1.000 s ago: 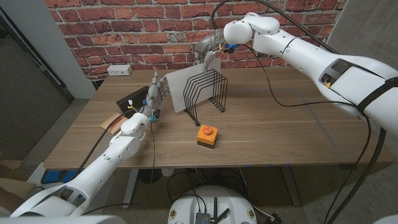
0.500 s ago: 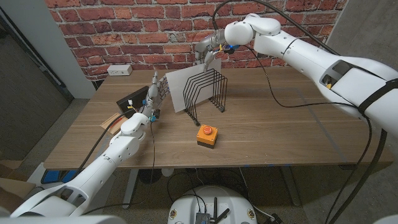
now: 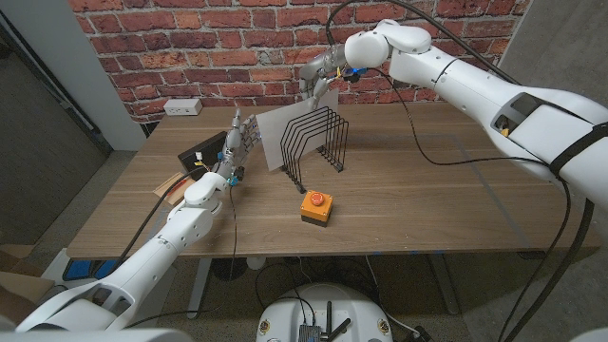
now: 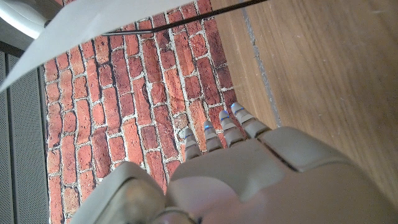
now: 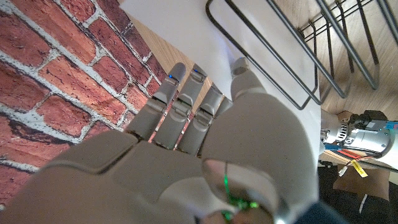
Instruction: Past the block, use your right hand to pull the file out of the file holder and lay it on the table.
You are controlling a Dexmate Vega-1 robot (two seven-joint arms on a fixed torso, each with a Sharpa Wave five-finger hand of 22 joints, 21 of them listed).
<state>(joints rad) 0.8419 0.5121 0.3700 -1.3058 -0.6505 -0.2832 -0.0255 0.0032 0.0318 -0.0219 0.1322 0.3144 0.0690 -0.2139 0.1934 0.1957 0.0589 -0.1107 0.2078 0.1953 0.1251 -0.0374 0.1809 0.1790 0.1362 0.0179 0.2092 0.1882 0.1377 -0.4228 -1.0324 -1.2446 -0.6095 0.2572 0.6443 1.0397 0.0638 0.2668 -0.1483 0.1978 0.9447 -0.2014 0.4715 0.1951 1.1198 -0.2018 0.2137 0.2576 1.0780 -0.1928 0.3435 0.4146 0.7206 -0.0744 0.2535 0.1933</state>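
- File: white sheet standing in the far slot of the black wire file holder, tilted towards my left side, top corner pinched so it can be drawn upward.
- My right hand: above the holder, fingers closed on the file's top corner.
- My left hand: beside the file, fingers straight and apart, holding nothing.
- Orange block: on the table, near side of the holder, apart from it.
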